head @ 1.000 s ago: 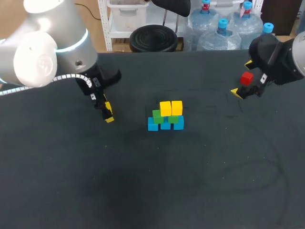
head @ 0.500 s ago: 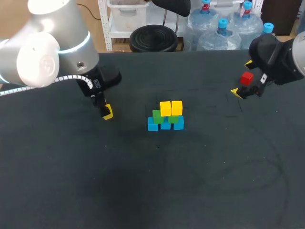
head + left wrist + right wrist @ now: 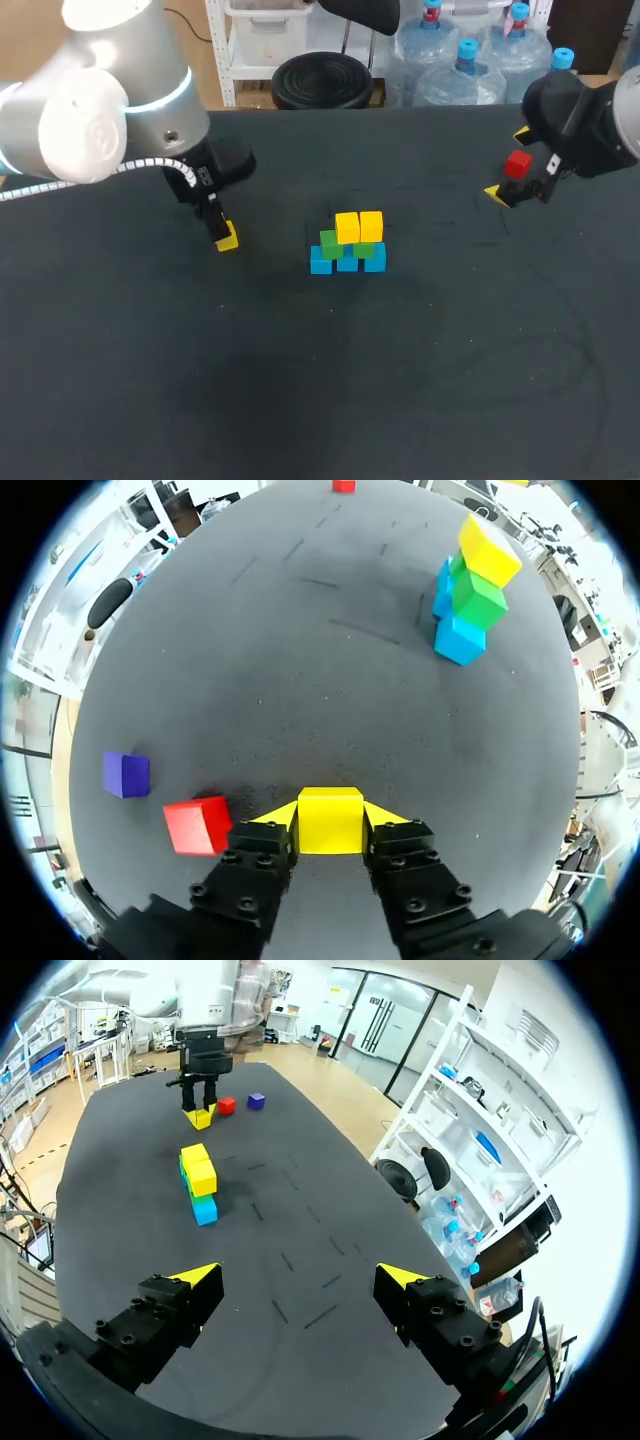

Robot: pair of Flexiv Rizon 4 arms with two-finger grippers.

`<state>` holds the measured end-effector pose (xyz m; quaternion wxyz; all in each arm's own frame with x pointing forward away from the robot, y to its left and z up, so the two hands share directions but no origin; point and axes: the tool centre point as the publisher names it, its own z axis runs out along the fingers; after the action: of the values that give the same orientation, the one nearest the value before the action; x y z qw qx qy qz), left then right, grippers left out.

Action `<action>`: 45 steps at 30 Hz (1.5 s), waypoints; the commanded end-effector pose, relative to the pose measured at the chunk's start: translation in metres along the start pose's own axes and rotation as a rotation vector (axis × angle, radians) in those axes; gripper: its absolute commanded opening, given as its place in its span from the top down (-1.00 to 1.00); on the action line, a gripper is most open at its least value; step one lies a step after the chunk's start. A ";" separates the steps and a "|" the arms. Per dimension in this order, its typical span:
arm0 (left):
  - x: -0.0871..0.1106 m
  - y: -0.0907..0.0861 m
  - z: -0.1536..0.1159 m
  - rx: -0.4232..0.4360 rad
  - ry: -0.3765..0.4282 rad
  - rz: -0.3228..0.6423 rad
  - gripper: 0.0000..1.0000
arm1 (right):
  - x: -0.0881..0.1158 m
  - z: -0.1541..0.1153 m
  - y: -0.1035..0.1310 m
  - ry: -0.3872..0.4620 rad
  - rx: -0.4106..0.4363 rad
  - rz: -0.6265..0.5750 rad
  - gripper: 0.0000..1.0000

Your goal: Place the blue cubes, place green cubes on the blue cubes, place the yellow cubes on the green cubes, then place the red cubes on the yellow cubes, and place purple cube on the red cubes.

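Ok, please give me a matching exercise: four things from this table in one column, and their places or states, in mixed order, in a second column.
Things:
1. purple cube
2. blue cubes
3. right fingers
4. lone yellow cube

Places or states:
a. under the green cubes
b. open, holding nothing
c. gripped between the left fingers
d. lying beside a red cube

Pairs: 1-d, 2-a, 3-b, 4-c
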<state>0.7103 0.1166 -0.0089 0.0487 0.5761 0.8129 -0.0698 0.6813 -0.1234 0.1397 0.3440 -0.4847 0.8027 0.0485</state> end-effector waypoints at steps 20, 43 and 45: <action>-0.036 -0.019 -0.055 0.001 -0.050 0.218 1.00 | 0.001 -0.001 0.004 0.000 0.162 0.001 -1.00; -0.090 -0.059 -0.085 -0.016 -0.052 0.287 1.00 | 0.001 -0.001 0.004 0.000 0.162 0.001 -1.00; -0.095 -0.064 -0.087 -0.024 -0.058 0.291 1.00 | 0.001 -0.001 0.004 0.000 0.162 0.001 -1.00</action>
<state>0.6867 0.0267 0.0931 0.0866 0.6855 0.7190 -0.0751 0.6810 -0.1235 0.1400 0.3435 -0.4851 0.8027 0.0492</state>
